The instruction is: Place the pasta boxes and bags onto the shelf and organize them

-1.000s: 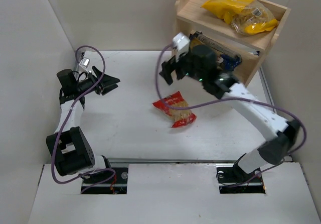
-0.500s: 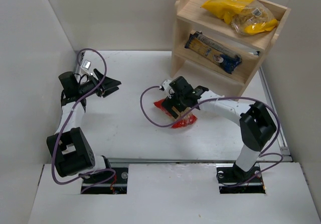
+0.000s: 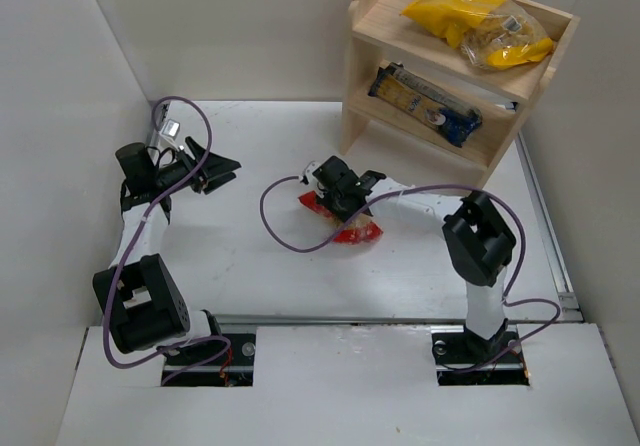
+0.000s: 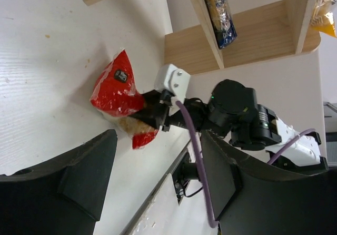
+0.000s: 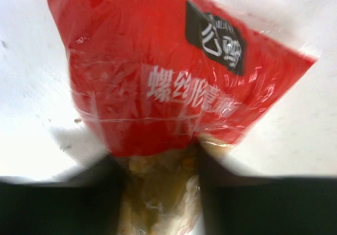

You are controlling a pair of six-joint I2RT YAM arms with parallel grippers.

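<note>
The red-edged clear bag (image 3: 360, 230) of tan pasta lies on the white table in front of the shelf (image 3: 365, 26). My right gripper (image 3: 335, 194) is down on it. In the right wrist view its dark fingers (image 5: 79, 203) pinch the clear middle of the bag (image 5: 158, 87) from both sides. My left gripper (image 3: 225, 169) hovers at the far left, open, with nothing between its fingers (image 4: 68, 182). It faces the red bag (image 4: 118, 90). A long dark and blue pasta box (image 3: 425, 106) lies on the lower tier. Yellow bags (image 3: 455, 1) sit on the top tier.
The wooden shelf (image 4: 253, 35) stands at the back right against the white wall. White walls close in the left and back sides. The right arm's purple cable (image 3: 275, 221) loops over the table left of the red bag.
My right arm came down from in front of the shelf onto the red bag, and its jaws closed around it. The left arm has stayed put.
</note>
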